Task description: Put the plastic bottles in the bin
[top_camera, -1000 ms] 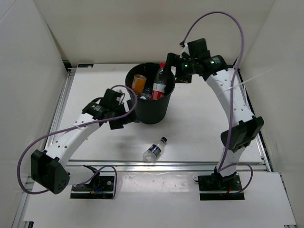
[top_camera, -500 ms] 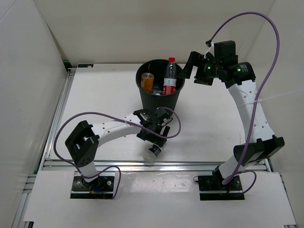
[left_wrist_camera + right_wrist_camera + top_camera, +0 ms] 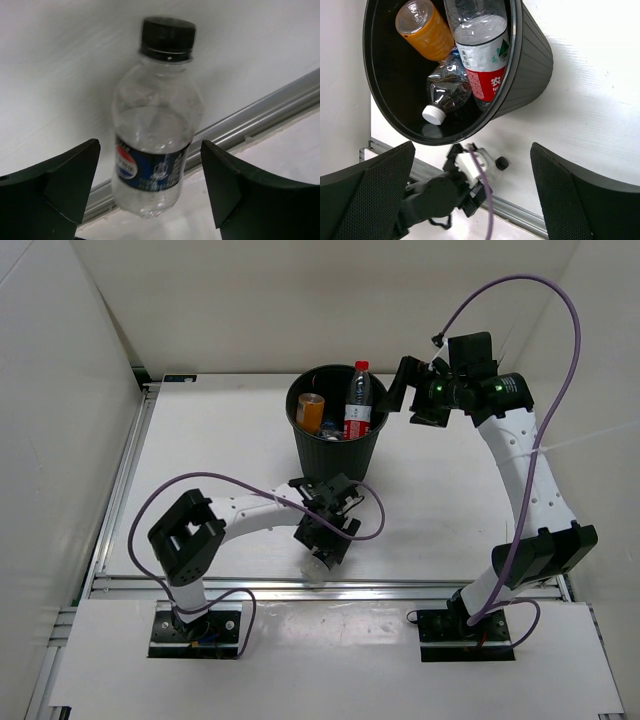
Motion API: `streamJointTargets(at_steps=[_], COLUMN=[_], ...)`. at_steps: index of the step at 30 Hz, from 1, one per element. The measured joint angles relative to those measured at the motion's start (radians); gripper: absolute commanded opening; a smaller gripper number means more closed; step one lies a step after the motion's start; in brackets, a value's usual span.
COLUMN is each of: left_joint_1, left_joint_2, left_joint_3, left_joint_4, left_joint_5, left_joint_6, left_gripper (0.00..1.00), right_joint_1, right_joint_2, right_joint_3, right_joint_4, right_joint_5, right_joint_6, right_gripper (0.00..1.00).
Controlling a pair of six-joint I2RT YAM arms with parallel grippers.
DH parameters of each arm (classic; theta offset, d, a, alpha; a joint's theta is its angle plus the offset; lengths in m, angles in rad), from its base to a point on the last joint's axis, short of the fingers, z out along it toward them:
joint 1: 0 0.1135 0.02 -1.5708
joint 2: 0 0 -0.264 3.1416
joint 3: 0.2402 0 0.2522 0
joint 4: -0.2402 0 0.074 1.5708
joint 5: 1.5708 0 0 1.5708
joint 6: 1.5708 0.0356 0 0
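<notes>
**Top view.** The bin [image 3: 335, 455] stood upright mid-table. The orange bottle [image 3: 311, 412] and the red-label bottle [image 3: 358, 400] were inside it, the second poking above the rim. The left gripper [image 3: 325, 545] hung low over the table [image 3: 220, 430] in front of the bin. It covered nearly all of the last bottle, so that bottle's position was hard to read here. The right gripper [image 3: 400, 390] hovered just beside the bin's rim, jaws apart and empty.

**Left wrist view.** The dark-label bottle [image 3: 152, 145] lay on its side between the fingers of the left gripper [image 3: 150, 150]. The jaws stood apart, with a gap on each side and no contact. The bottle's base lay over the metal rail [image 3: 260, 112] at the table's edge.

- The bottle looked empty, round and slick, so a squeeze near its base could probably pinch it out of the jaws.
- It could also roll toward the rail.

**Right wrist view.** The right gripper [image 3: 472, 145] was wide open, looking down into the bin [image 3: 530, 55].

- 3 bottles showed clearly there: orange, red-label and a plain clear bottle [image 3: 447, 92].
- A 4th, blue-labelled one could not be made out with certainty.
- The bin's floor was too dark to read.
</notes>
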Motion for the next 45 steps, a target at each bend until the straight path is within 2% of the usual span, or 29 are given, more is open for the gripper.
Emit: streamJointTargets(at_steps=[3,4,5,10,13,18,21,25,27,30,33,37,41,43,45], left_joint_1=[-0.002,-0.002,-0.002,-0.005,-0.01,-0.036,-0.047,-0.032,0.0,0.088,0.206,0.32,0.357,0.37,0.377], left_joint_2=[0.047,0.058,0.064,0.035,0.002,-0.057,-0.111,-0.089,-0.077,-0.107,-0.098,0.059,0.175,0.201,0.212], left_joint_3=[0.0,0.0,0.002,0.007,0.071,0.393,0.624,1.018,1.136,1.106,1.015,1.076,1.086,1.082,1.072], left_joint_4=[0.013,0.011,0.006,-0.032,-0.132,-0.343,-0.402,-0.454,-0.42,-0.332,-0.245,-0.2,-0.145,-0.134,-0.127], left_joint_5=[0.058,0.07,0.086,0.079,0.043,0.02,0.018,-0.014,-0.077,-0.184,-0.216,-0.216,-0.182,-0.164,-0.15], left_joint_6=[0.025,0.032,0.029,0.031,0.024,0.022,0.022,0.017,0.006,-0.026,-0.065,-0.077,-0.079,-0.084,-0.087], left_gripper=[0.69,0.45,0.38,0.38,0.38,0.38,0.38,0.41,0.43,0.46,0.46,0.53,0.58,0.69,0.98], right_joint_1=[-0.002,-0.003,-0.004,-0.025,-0.053,-0.089,-0.102,-0.106,-0.106,-0.106,-0.106,-0.106,-0.106,-0.106,-0.106], right_joint_2=[0.0,0.0,0.0,-0.006,-0.02,-0.058,-0.082,-0.088,-0.088,-0.089,-0.093,-0.128,-0.193,-0.224,-0.249], right_joint_3=[-0.008,-0.012,-0.016,-0.056,-0.102,-0.175,-0.219,-0.245,-0.245,-0.245,-0.241,-0.241,-0.241,-0.241,-0.242], right_joint_4=[0.001,0.0,0.0,0.003,0.004,0.009,0.008,0.008,0.009,0.008,0.007,0.003,0.001,0.0,-0.001], right_joint_5=[0.0,0.0,0.0,-0.004,-0.004,-0.006,-0.007,-0.011,-0.013,-0.017,-0.019,-0.024,-0.029,-0.027,-0.024], right_joint_6=[0.0,0.0,0.0,0.001,0.004,0.013,0.021,0.027,0.027,0.027,0.026,0.026,0.023,0.021,0.018], right_gripper=[1.0,1.0,1.0,1.0,1.0,1.0,1.0,1.0,1.0,1.0,1.0,1.0,1.0,1.0,1.0])
